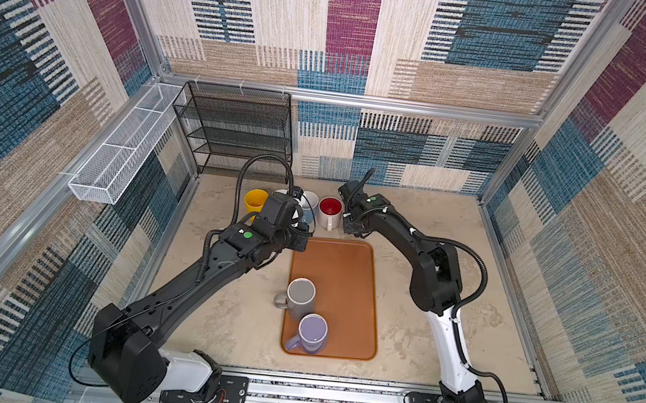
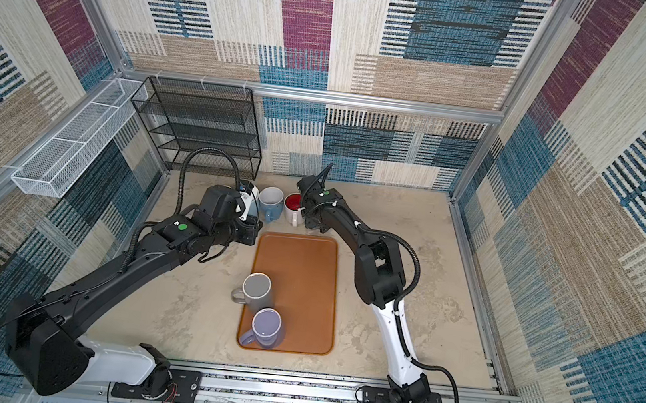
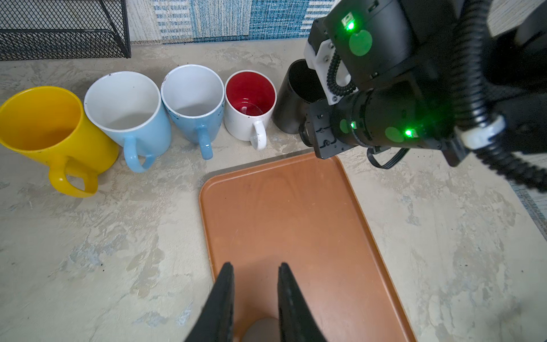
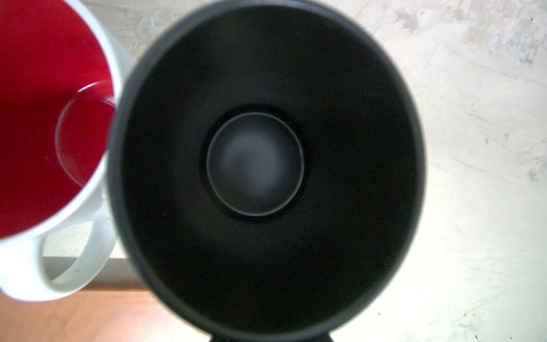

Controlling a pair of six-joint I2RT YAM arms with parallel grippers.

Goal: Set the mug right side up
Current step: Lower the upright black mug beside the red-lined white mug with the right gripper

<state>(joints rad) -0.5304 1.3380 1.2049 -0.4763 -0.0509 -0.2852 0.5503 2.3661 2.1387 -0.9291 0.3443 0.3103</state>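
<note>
A black mug point(image 3: 291, 97) stands mouth up at the right end of a row of mugs, beside a white mug with a red inside point(image 3: 251, 100). My right gripper point(image 3: 306, 134) is shut on the black mug's near side. The right wrist view looks straight down into this mug point(image 4: 266, 165). In both top views the right arm hides it. My left gripper point(image 3: 254, 265) hovers open over the far end of the brown tray point(image 3: 296, 222), with nothing between its fingers.
A yellow mug point(image 3: 44, 124) and two light blue mugs point(image 3: 130, 112) point(image 3: 192, 97) stand upright in the row. A grey mug point(image 1: 300, 295) and a purple mug point(image 1: 313, 331) sit on the tray point(image 1: 347, 264). A black mesh rack point(image 1: 234, 129) and a white basket point(image 1: 122, 148) are at the back left.
</note>
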